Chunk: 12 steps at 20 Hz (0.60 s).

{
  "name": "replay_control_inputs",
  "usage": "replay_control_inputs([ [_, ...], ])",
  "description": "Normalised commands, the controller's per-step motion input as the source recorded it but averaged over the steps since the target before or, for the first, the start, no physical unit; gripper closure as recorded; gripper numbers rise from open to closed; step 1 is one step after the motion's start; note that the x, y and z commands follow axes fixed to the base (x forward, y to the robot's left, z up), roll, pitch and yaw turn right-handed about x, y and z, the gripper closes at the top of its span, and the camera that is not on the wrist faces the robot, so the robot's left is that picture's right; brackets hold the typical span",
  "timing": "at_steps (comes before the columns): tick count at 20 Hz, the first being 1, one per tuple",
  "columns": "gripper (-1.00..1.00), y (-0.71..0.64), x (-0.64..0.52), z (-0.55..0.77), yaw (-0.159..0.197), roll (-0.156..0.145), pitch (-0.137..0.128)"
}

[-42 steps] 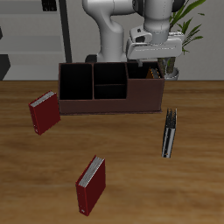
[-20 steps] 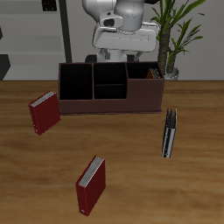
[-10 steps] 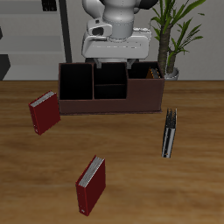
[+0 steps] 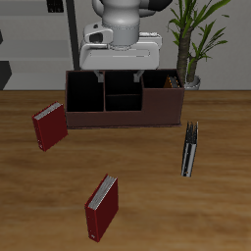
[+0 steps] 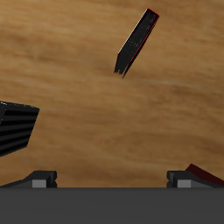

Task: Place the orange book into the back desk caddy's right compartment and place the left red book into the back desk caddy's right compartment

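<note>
My claw [image 4: 120,71] hangs open and empty above the long reddish-brown desk caddy [image 4: 124,99]. The thin orange book [image 4: 173,82] stands in its widest end compartment [image 4: 162,84]. The thick dark red hardcover [image 4: 102,208] with white page edges stands upright on the wooden surface [image 4: 147,186] near its front edge.

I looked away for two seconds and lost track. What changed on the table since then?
The gripper swung from above the back desk caddy's end section by the plant across to above its middle, carrying nothing visible. The two red books, the thin dark book and the caddy stayed put.
</note>
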Motion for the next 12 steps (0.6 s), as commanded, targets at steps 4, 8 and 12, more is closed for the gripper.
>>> replay_control_inputs([
  [4, -1.00, -0.09, 0.45, 0.11, 0.025, 0.003, -0.034],
  [8, -1.00, -0.12, 0.34, 0.12, 0.007, -0.014, -0.043],
  [12, -1.00, -0.04, 0.47, 0.11, -0.044, 0.016, -0.047],
])
